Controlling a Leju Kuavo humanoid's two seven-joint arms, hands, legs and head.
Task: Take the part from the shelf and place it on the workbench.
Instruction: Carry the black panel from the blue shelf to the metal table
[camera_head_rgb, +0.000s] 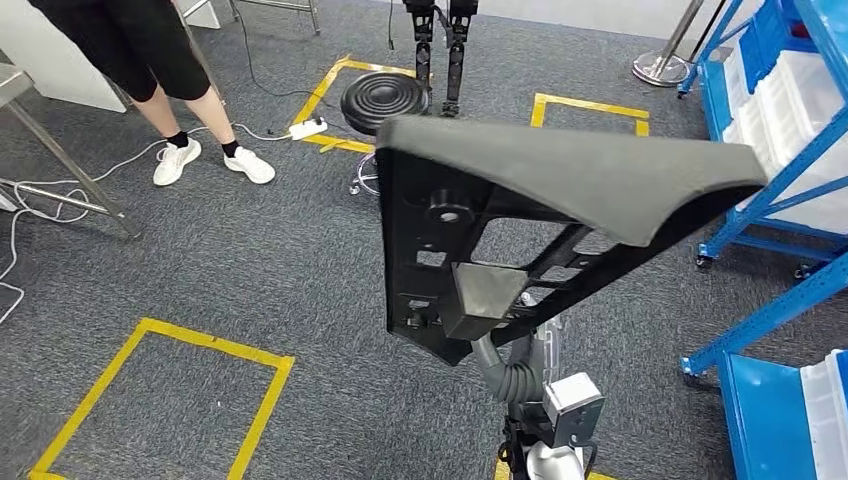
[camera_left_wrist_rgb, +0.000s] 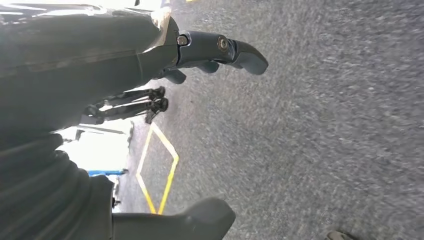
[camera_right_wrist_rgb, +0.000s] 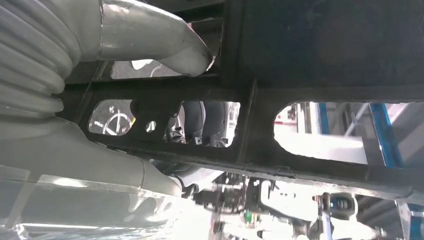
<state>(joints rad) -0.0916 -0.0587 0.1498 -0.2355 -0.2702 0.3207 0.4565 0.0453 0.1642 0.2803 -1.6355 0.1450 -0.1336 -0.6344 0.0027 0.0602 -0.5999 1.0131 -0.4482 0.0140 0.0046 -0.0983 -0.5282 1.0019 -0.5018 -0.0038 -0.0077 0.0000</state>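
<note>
While the robot stands on grey carpet (camera_head_rgb: 250, 260), its right hand (camera_head_rgb: 482, 298) holds the part (camera_head_rgb: 560, 180) up in front of the body, above the floor and clear of the blue shelf (camera_head_rgb: 790, 150) at the right of the head view. The part is a large black moulded piece: a smooth, matte, gently curved panel with a rounded edge forms its upper face, and beneath it lies a rigid black frame of ribs, cut-out windows and round bosses with holes. From the head view, the panel tilts so that its underside frame faces the camera.

From the right wrist view, the frame (camera_right_wrist_rgb: 250, 125) appears as dark bars enclosing several openings, with the grey thumb (camera_right_wrist_rgb: 155, 42) pressed against one bar and other parts of the hand wrapped behind; the right hand is thus closed around the part.

From the left wrist view, the left hand (camera_left_wrist_rgb: 200, 55) hangs over the carpet with dark fingers (camera_left_wrist_rgb: 245, 54) extended and apart, holding nothing.

Surroundings in the head view: yellow tape squares (camera_head_rgb: 160, 400) on the carpet, a black round stool (camera_head_rgb: 385, 98), a white power strip (camera_head_rgb: 307, 128) with cable, a person's legs in white shoes (camera_head_rgb: 175, 160), and white bins (camera_head_rgb: 790, 90) on the shelf.
</note>
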